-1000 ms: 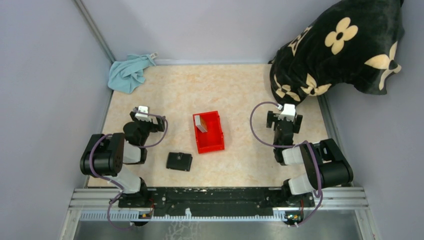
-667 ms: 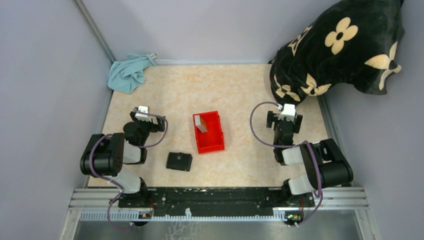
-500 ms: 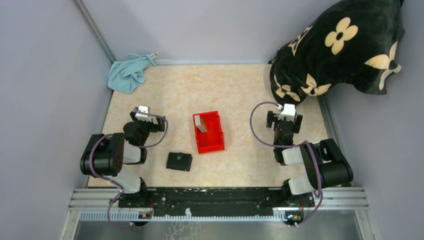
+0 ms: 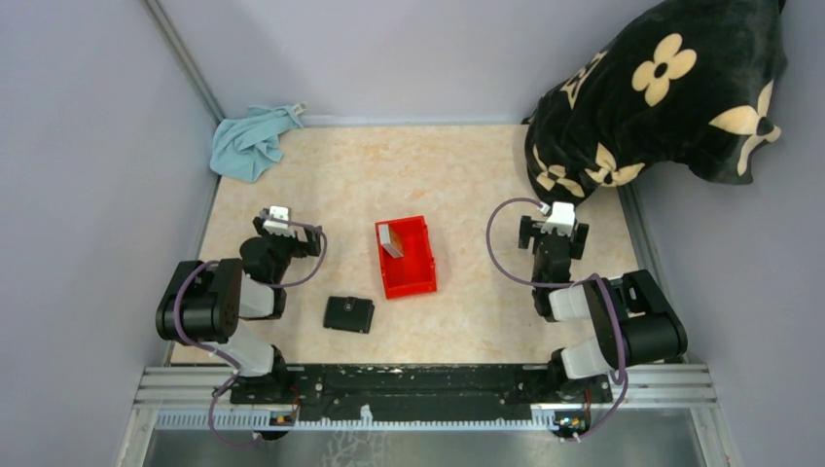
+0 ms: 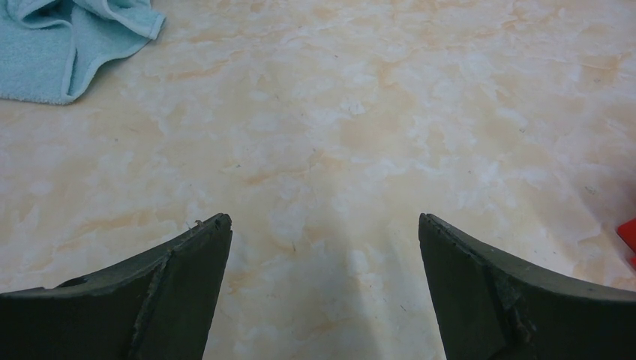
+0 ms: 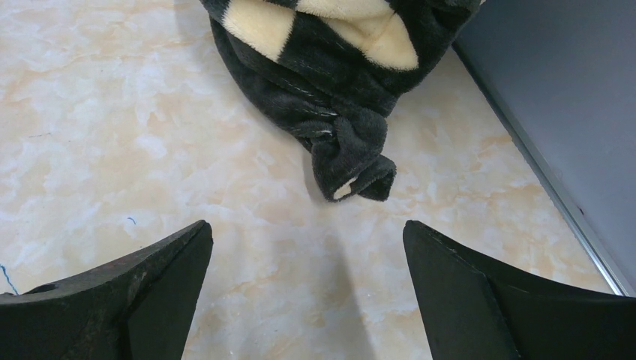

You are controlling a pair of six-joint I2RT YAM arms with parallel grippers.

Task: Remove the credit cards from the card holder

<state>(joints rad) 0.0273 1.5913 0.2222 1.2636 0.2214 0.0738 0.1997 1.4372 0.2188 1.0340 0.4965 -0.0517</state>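
**Arms wait over the marbled table, card holder shut**
Just off the red bin's near corner, the card holder lies crosswise, on the near side and inboard of the nearer left gripper. It and the right gripper gape, empty.

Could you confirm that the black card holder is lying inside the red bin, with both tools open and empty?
No: the top external view shows the card holder on the table, outside the red bin, beside its near left corner. The left tool and right tool are open and empty.
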